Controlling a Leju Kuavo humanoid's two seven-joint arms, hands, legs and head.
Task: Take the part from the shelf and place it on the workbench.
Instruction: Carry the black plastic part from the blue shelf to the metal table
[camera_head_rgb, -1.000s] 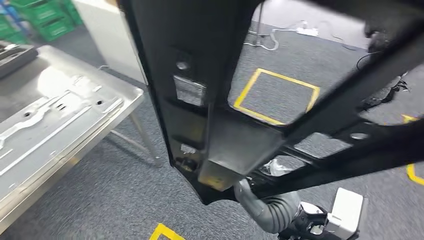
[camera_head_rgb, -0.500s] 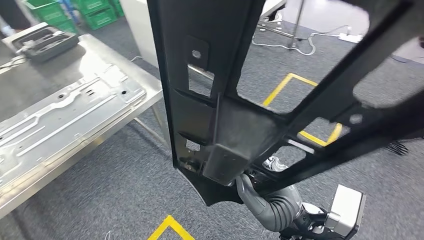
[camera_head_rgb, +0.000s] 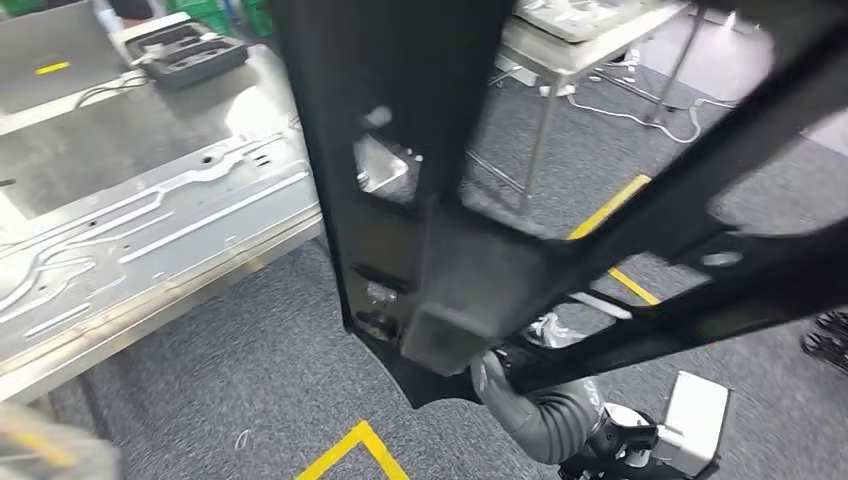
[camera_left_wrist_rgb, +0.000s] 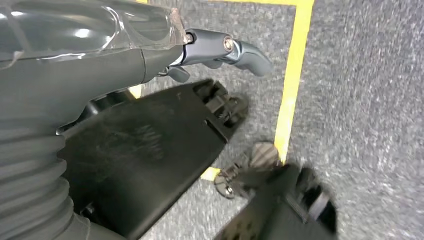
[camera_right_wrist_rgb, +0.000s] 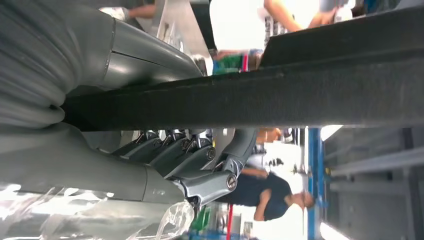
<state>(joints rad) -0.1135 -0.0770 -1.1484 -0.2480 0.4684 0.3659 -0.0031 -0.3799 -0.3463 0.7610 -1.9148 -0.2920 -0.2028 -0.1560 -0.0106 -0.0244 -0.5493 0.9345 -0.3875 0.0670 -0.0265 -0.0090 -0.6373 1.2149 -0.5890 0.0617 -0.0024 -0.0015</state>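
A large black frame-shaped part (camera_head_rgb: 450, 250) hangs close before me in the head view and hides much of the scene. Its lower end rests in my right hand (camera_head_rgb: 497, 385). In the right wrist view that hand's fingers (camera_right_wrist_rgb: 185, 152) curl around a black bar of the part (camera_right_wrist_rgb: 300, 95). In the left wrist view my left hand (camera_left_wrist_rgb: 210, 47) is empty, above the carpet. The steel workbench (camera_head_rgb: 200, 285) stands to the left, apart from the part.
A stamped metal panel (camera_head_rgb: 150, 220) lies on the workbench, with a black tray (camera_head_rgb: 185, 50) farther back. A second steel table (camera_head_rgb: 590, 30) stands behind. Yellow tape lines (camera_head_rgb: 350, 445) and cables (camera_head_rgb: 640, 110) are on the grey carpet. A person (camera_right_wrist_rgb: 270, 195) stands in the background.
The whole picture has shifted as the camera turned: the workbench now reaches further right and a second table has come into sight. The part stays in my right hand.
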